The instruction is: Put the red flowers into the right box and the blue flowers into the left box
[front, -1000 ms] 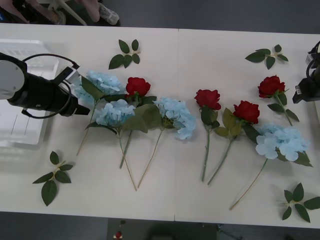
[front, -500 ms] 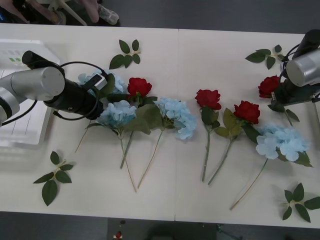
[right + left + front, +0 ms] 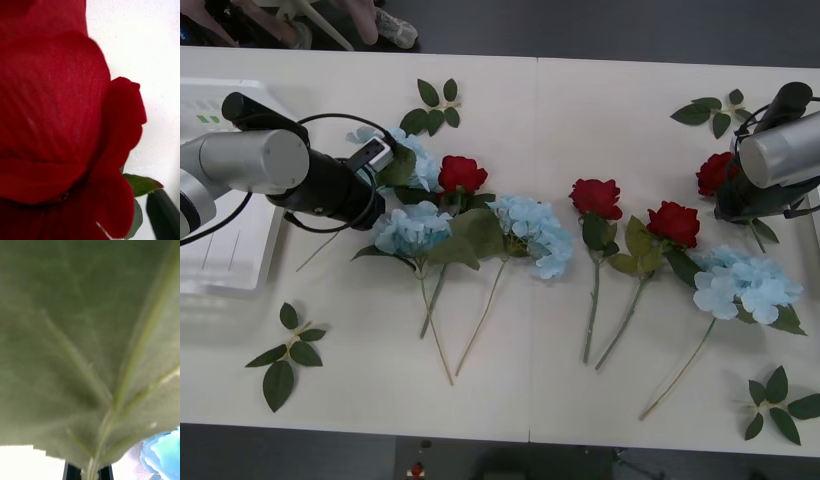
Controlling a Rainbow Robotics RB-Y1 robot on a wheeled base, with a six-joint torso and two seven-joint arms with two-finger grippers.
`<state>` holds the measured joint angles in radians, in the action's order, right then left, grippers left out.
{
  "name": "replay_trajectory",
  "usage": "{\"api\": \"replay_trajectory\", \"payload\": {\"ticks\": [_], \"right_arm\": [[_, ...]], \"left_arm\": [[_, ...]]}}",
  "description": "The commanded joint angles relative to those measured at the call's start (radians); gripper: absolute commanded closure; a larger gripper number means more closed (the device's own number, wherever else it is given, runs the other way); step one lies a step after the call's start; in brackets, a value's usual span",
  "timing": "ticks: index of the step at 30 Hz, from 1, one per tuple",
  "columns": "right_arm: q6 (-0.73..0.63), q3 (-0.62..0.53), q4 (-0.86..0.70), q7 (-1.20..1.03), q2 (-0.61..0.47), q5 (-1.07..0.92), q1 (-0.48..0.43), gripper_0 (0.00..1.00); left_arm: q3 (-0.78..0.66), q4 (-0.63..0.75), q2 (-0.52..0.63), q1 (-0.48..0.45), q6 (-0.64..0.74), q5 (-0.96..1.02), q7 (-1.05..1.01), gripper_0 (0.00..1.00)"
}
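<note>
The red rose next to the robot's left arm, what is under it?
Under that red rose lie big green leaves and its stem, flat on the table. Whatever lies beneath the bloom itself is covered.

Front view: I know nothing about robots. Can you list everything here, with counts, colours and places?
red flowers: four, deep red, spread from centre-left to far right of the table
blue flowers: four, pale blue, three left of centre, one at right
leaf sprigs: four, green, near the table's corners
left box: one, white, far left
table: one, white
left gripper: black, jaws shut on the leftmost blue flower
right gripper: black, at the rightmost red flower
</note>
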<state>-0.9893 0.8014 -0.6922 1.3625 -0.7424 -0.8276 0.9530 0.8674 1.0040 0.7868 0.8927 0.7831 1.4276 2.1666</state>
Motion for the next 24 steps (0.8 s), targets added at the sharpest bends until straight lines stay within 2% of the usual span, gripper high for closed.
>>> {"api": "replay_trajectory", "payload": {"ticks": [1,2,3,4,8,13,19,24], "right_arm": [[0.026,0.045,-0.006,0.046,-0.011,-0.005,0.027,0.65],[0.037,0.056,-0.006,0.044,-0.011,-0.008,0.027,0.83],[0.04,0.059,-0.004,0.041,-0.011,-0.011,0.027,0.94],[0.043,0.061,-0.001,0.04,-0.011,-0.015,0.027,1.0],[0.054,0.061,0.005,0.038,-0.014,-0.045,0.032,1.0],[0.057,0.061,0.005,0.04,-0.026,-0.07,0.046,1.0],[-0.029,0.053,0.002,0.058,-0.097,-0.168,0.136,1.0],[-0.184,0.029,-0.003,0.138,-0.201,-0.065,0.27,1.0]], "left_arm": [[-0.025,0.096,0.104,0.018,-0.007,0.039,-0.027,1.0],[-0.047,0.124,0.134,0.018,-0.005,0.045,-0.027,1.0],[-0.059,0.14,0.149,0.018,-0.001,0.047,-0.028,1.0],[-0.087,0.171,0.184,0.02,0.015,0.054,-0.028,1.0],[-0.222,0.255,0.338,0.018,0.142,0.059,-0.028,1.0],[-0.32,0.24,0.514,0.018,0.255,-0.013,-0.016,1.0],[-0.318,0.064,0.525,-0.032,0.245,-0.122,-0.016,1.0],[-0.318,-0.071,0.468,-0.112,0.105,-0.17,-0.019,1.0]]}}
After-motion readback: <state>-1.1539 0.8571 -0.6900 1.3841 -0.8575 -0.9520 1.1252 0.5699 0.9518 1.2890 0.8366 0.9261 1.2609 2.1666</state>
